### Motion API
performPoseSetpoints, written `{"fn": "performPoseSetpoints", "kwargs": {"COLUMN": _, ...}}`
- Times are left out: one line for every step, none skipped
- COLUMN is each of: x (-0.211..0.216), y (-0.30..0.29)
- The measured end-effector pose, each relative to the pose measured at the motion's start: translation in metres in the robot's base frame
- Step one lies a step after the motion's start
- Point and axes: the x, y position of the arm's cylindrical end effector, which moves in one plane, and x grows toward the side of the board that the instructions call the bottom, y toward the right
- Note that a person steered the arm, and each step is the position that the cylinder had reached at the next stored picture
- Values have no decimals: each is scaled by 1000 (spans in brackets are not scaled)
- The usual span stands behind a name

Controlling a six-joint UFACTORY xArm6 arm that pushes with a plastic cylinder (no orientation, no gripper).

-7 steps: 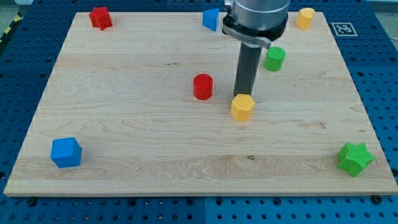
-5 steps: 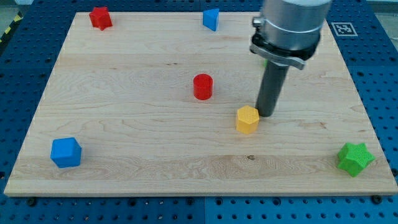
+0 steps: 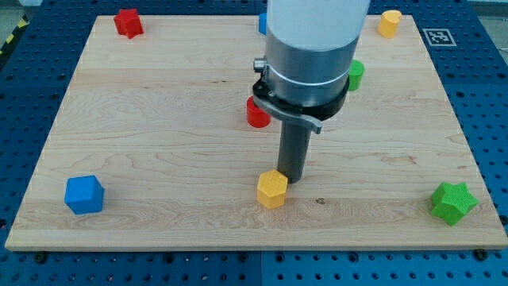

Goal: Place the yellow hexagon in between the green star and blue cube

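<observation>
Since the earlier frames the yellow hexagon [image 3: 271, 189] had moved from the middle of the table [image 3: 159, 159] toward the near edge and a little to the left, and my tip [image 3: 294, 181] had followed it there. The rod carried no claw at all, only a straight dark end, so nothing was held or gripped; the tip simply stood on the wood, touching or almost touching the far right side of the yellow hexagon. The hexagon lay near the front of the table, roughly between the blue cube [image 3: 84, 195] at the near left corner and the green star [image 3: 453, 202] at the near right corner, at about the same depth as both, though somewhat closer to the star than a true midpoint would be hard to judge. The wide grey body of the arm hid much of the middle of the table. Behind it the red cylinder [image 3: 255, 114] showed only partly on the left side of the arm, and the green cylinder [image 3: 355, 74] showed only partly on the right side. At the far edge a small blue block [image 3: 261, 22] was almost fully hidden by the arm, so its shape could not be told. The red star [image 3: 128, 22] sat at the far left corner, and a second yellow block [image 3: 389, 23] sat at the far right.
</observation>
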Motion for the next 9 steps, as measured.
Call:
{"fn": "performPoseSetpoints", "kwargs": {"x": 4, "y": -12}}
{"fn": "performPoseSetpoints", "kwargs": {"x": 4, "y": -14}}
{"fn": "performPoseSetpoints", "kwargs": {"x": 0, "y": -14}}
{"fn": "performPoseSetpoints", "kwargs": {"x": -30, "y": -15}}
{"fn": "performPoseSetpoints", "kwargs": {"x": -56, "y": -22}}
{"fn": "performPoseSetpoints", "kwargs": {"x": -69, "y": -39}}
{"fn": "performPoseSetpoints", "kwargs": {"x": -69, "y": -39}}
{"fn": "performPoseSetpoints", "kwargs": {"x": -69, "y": -38}}
{"fn": "performPoseSetpoints", "kwargs": {"x": -69, "y": -38}}
